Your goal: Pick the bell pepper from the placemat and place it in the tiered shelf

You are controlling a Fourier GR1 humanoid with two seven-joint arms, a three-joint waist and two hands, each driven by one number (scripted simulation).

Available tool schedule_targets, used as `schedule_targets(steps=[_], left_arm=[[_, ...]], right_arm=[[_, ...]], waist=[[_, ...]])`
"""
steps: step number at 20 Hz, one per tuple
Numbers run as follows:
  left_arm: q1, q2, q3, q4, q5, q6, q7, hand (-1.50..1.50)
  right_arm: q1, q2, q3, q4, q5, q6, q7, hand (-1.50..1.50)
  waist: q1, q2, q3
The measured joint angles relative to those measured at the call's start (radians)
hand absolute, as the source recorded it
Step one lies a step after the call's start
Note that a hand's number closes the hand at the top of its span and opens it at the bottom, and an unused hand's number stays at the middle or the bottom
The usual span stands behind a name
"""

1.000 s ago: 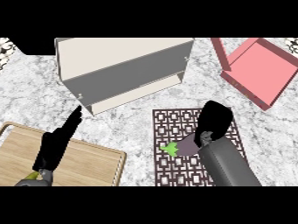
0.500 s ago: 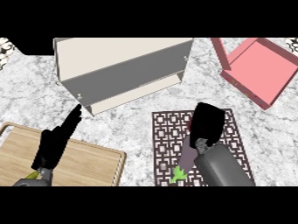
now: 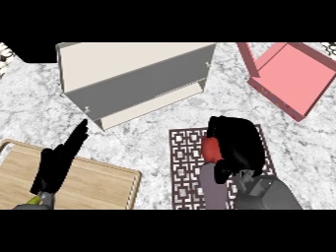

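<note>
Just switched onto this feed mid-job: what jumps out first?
The right hand is curled over a red bell pepper on the patterned placemat, centre-right. Behind it stands the pale tiered shelf, with a pink tray at upper right.

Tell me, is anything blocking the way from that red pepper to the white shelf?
Nothing visible does. The bell pepper sits under the right robot hand, over the placemat. Only bare marble counter lies between it and the tiered shelf. The left robot hand rests off to the side over the wooden board.
</note>
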Motion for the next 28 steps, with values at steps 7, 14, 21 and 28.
schedule_targets(steps=[7,14,21,28], left_arm=[[-0.012,-0.014,-0.001,0.02,-0.01,0.001,-0.008,0.0],[-0.018,-0.03,-0.006,0.018,-0.026,0.005,-0.009,0.0],[-0.036,-0.035,0.001,0.019,-0.033,-0.006,0.001,0.0],[-0.065,-0.033,0.012,0.049,-0.036,-0.022,-0.003,0.0]], right_arm=[[-0.082,0.0,-0.094,-0.295,-0.049,0.088,0.047,1.5],[-0.337,0.063,-0.226,-0.296,-0.115,0.086,0.136,1.5],[-0.599,0.06,-0.341,-0.038,-0.095,0.021,0.114,1.5],[-0.823,0.037,-0.443,0.36,-0.079,-0.139,0.009,1.5]], waist=[[0.001,0.002,0.001],[0.013,0.005,0.0],[0.022,0.008,0.0],[0.03,0.012,0.0]])
